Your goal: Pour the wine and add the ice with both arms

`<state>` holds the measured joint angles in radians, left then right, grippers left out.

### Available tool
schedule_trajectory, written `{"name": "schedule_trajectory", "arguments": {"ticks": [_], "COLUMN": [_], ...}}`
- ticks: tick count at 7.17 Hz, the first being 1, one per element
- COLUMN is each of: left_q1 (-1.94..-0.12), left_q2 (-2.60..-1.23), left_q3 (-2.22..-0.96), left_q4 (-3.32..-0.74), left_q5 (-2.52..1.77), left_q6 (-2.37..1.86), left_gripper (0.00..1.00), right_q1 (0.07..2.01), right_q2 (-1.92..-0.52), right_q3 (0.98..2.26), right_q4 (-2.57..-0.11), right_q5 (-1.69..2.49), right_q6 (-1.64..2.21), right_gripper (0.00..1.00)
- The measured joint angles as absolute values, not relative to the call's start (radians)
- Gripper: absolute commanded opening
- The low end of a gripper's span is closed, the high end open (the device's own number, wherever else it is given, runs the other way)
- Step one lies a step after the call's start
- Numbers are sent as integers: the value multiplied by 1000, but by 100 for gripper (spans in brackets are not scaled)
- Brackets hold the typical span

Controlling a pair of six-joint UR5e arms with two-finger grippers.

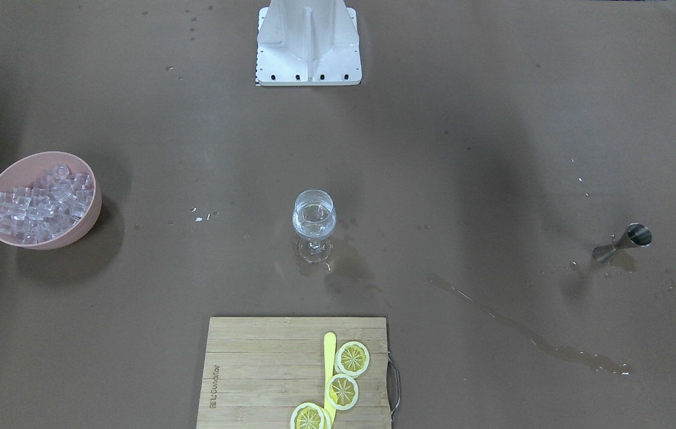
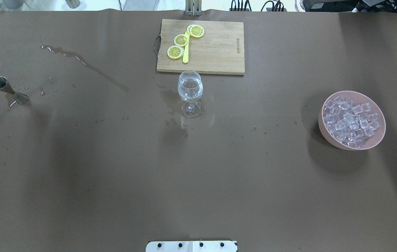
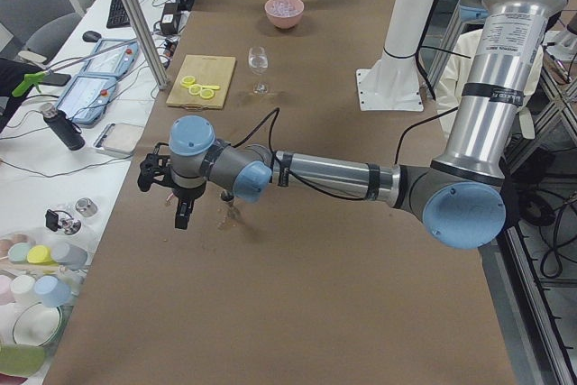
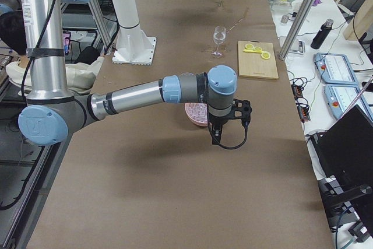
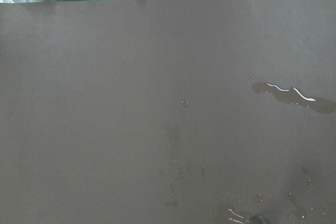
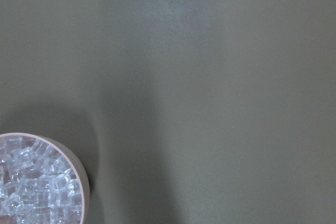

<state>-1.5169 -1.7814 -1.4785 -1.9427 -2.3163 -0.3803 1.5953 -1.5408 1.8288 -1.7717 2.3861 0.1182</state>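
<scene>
The wine glass stands upright mid-table with clear wine in its bowl. The ice fills a pink bowl at the table's right end; it also shows in the right wrist view. A steel jigger stands at the left end among wet spots. My left gripper hangs over the table near the jigger's end. My right gripper hangs beside the pink bowl. Both show only in the side views, so I cannot tell whether they are open or shut.
A bamboo cutting board with three lemon slices and a yellow stick lies beyond the glass. A wet streak runs across the brown table cover. The white base block is at the robot side.
</scene>
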Motion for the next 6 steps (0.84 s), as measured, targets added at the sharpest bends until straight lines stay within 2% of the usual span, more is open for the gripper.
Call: {"name": "schedule_trajectory", "arguments": {"ticks": [3, 6], "left_q1": [-1514, -1498], "left_q2": [-1778, -1709], "left_q3": [-1498, -1622], "left_q4": [-1896, -1931], "left_q5": [-2328, -2323], "left_q6": [-387, -438], "left_gripper": [98, 98], "right_q1": [1597, 1597], "right_q2": [-1547, -1563], "right_q3": [1834, 1851], "right_q4": [-1772, -1773], "right_q5": [2387, 2387], "right_q6": [119, 128], "right_gripper": [100, 100]}}
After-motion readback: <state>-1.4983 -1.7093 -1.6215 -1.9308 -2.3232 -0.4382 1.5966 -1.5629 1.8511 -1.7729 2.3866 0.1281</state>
